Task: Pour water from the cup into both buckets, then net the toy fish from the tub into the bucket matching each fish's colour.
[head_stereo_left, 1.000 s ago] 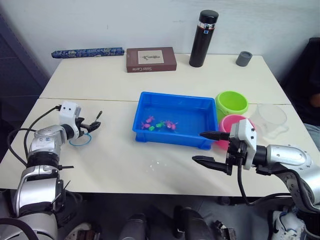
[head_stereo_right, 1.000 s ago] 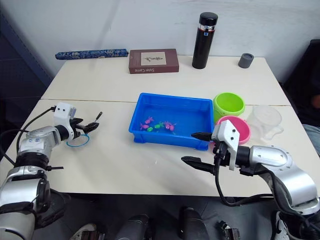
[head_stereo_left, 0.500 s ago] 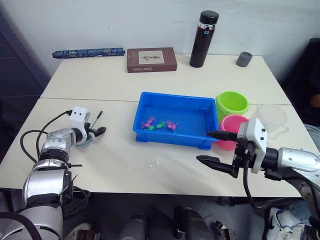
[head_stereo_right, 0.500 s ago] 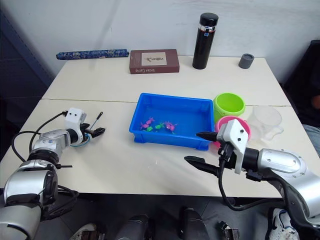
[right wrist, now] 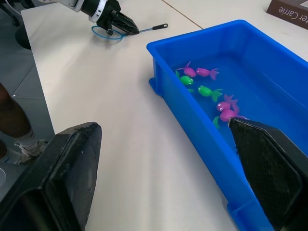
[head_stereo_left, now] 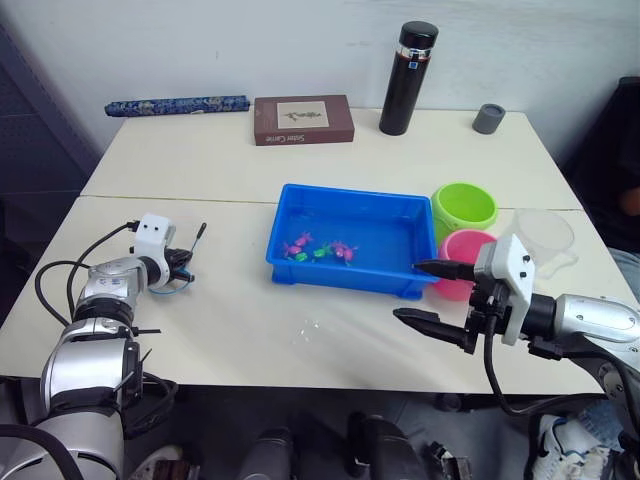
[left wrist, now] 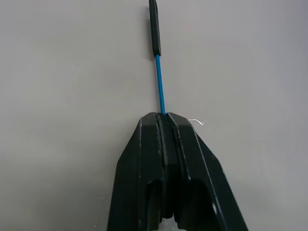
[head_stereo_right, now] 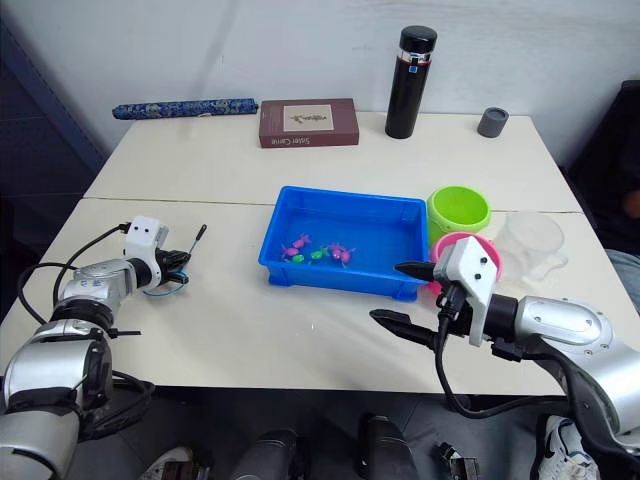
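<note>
The net [left wrist: 159, 82] lies on the table at the left, and my left gripper [head_stereo_left: 184, 270] is shut on its thin blue handle near the hoop. Its light blue hoop [right wrist: 103, 32] sits beside the fingers. The blue tub [head_stereo_left: 340, 276] at mid-table holds water and several pink and green toy fish [head_stereo_left: 320, 249]. To its right stand the green bucket [head_stereo_left: 440, 212] and the pink bucket [head_stereo_left: 462, 242], with the clear cup [head_stereo_left: 545, 235] beyond them. My right gripper [head_stereo_left: 408, 291] hovers open at the tub's near right corner, holding nothing.
A black flask [head_stereo_left: 408, 78], a small grey cup [head_stereo_left: 487, 117], a brown box [head_stereo_left: 302, 119] and a blue patterned roll [head_stereo_left: 175, 104] line the far table edge. A seam [head_stereo_left: 200, 199] joins the two tabletops. Bare table lies between the net and the tub.
My left gripper has come down onto the net's handle and shut on it. The right gripper has stayed open in much the same place.
</note>
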Controlling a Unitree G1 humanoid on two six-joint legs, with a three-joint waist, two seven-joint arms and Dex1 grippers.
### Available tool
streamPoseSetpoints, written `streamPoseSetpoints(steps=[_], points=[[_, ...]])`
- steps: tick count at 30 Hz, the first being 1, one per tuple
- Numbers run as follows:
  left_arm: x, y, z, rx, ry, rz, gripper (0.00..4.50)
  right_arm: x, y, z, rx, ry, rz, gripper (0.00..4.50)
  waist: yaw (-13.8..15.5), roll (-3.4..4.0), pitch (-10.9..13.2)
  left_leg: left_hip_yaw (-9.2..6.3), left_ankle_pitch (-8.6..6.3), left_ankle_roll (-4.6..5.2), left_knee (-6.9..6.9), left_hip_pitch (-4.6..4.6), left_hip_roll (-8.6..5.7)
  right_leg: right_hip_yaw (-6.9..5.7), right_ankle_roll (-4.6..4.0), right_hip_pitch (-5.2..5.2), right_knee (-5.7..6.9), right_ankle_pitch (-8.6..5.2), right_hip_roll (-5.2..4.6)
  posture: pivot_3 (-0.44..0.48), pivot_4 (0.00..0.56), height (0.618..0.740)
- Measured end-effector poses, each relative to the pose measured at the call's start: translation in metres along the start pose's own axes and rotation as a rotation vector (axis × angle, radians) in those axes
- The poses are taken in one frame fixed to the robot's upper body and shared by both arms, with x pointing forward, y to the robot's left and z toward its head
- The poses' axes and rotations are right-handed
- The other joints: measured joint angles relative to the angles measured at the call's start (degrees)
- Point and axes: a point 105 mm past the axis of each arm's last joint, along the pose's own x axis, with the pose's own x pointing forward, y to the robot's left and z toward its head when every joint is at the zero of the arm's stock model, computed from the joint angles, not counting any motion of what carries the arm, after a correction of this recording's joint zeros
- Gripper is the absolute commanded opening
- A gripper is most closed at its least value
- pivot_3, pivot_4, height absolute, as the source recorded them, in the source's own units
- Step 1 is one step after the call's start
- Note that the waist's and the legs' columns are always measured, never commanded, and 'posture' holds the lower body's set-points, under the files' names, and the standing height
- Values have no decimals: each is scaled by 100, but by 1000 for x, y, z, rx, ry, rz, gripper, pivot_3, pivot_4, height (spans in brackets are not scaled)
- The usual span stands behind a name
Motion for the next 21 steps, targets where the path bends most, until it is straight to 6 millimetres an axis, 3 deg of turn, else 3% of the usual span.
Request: streamPoseSetpoints(steps=[9,14,17,21], points=[[-14,22,8,51,-23,60,67,8,-8,3,-16,-10,13,4500,-44,-11,5,0,0,-1,0,-1,3,0,0,-4,2,0,4,0,150,740],[-42,34,71,289,-181,66,67,15,-14,-1,-20,-17,38,4500,-22,-22,8,-1,-2,1,0,-6,2,1,0,-4,-4,0,-1,0,150,740],[-52,17,100,427,-249,1,67,21,-17,-1,-28,-21,49,4500,6,-22,8,-2,-3,5,2,-7,-2,-1,0,-2,-6,0,-6,0,150,740],[-61,-36,117,539,-313,-225,67,25,-26,-2,-35,-10,42,4500,-23,-22,8,-2,-5,7,3,-11,0,0,0,-4,-9,0,-5,0,150,740]])
